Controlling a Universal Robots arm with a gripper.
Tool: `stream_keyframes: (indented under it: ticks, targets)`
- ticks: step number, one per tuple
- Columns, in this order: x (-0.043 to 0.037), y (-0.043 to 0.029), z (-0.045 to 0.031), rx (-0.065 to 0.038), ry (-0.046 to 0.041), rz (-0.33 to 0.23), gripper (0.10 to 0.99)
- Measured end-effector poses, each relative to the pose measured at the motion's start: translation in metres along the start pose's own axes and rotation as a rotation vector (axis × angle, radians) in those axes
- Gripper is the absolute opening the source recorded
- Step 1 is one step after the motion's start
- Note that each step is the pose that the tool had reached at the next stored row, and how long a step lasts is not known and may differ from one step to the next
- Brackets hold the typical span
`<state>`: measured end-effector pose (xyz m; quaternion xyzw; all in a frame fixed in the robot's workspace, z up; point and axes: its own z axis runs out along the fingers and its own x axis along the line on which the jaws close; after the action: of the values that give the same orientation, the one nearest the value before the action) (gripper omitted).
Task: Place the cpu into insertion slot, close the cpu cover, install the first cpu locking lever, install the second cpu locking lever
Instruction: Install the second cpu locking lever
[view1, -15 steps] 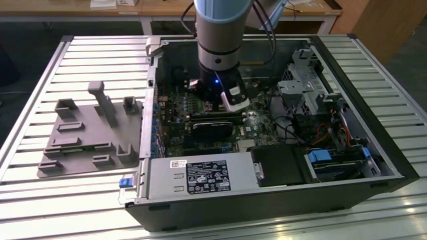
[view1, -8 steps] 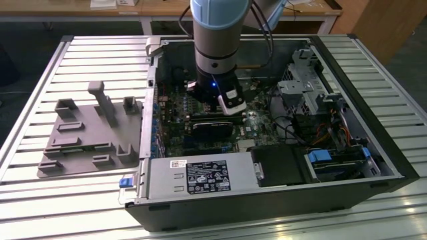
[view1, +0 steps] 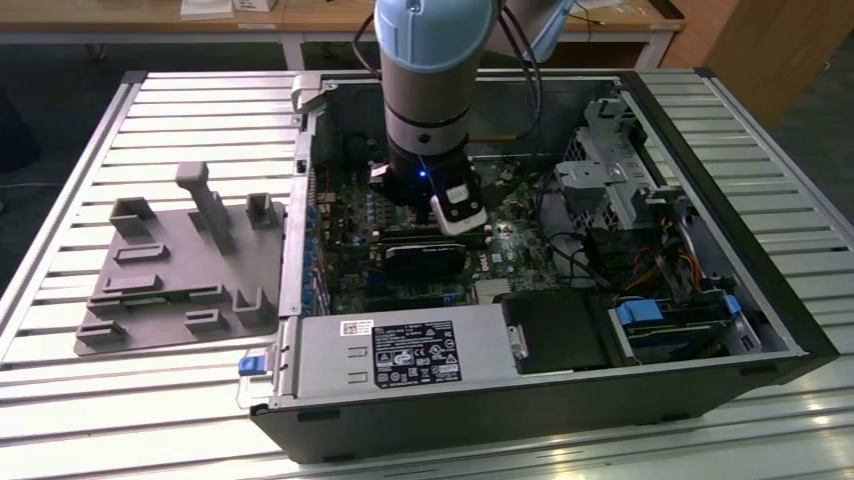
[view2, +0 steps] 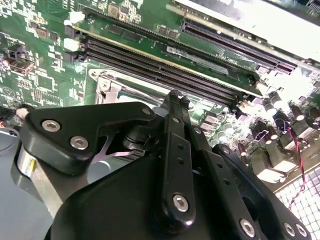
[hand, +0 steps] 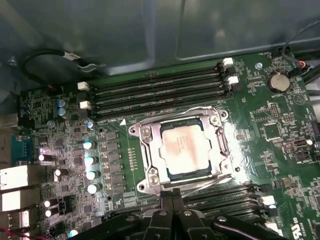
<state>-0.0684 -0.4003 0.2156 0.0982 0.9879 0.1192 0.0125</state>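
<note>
The cpu (hand: 186, 148), a pale silver square, lies in the insertion slot (hand: 172, 175), whose dark rim shows around it on the green board. The cpu cover (hand: 149, 150), a silver frame with a square window, lies flat over the chip's edges. A thin wire lever (hand: 228, 145) runs along one side of the frame and another (hand: 212, 182) along the side nearest the fingers. My gripper (hand: 172, 200) hovers just off that edge of the socket, fingertips together, holding nothing. In the second wrist view the gripper (view2: 174, 97) hides most of the cover (view2: 107, 85). In the exterior view the gripper (view1: 454, 222) hangs inside the case.
Long black memory slots (hand: 160, 90) flank the socket on two sides. Capacitors (hand: 90, 160) and a coin battery (hand: 278, 81) stand on the board. A black card (view1: 424, 262), the power supply (view1: 400, 355) and drive cage (view1: 614, 180) crowd the case. A grey fixture (view1: 174, 270) lies at the exterior view's left.
</note>
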Motion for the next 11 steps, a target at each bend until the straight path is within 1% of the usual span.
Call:
stream_keyframes:
  ticks: [2, 5, 6, 11]
  targets:
    - [-0.0001, -0.0016, 0.0006, -0.010, 0.0016, 0.001, 0.102]
    - [-0.0004, -0.0045, 0.0011, -0.021, 0.0037, 0.003, 0.102]
    - [-0.0006, -0.0056, 0.0011, -0.024, 0.0040, 0.004, 0.102]
    - [-0.0017, -0.0119, 0.0005, -0.032, 0.0049, 0.007, 0.102]
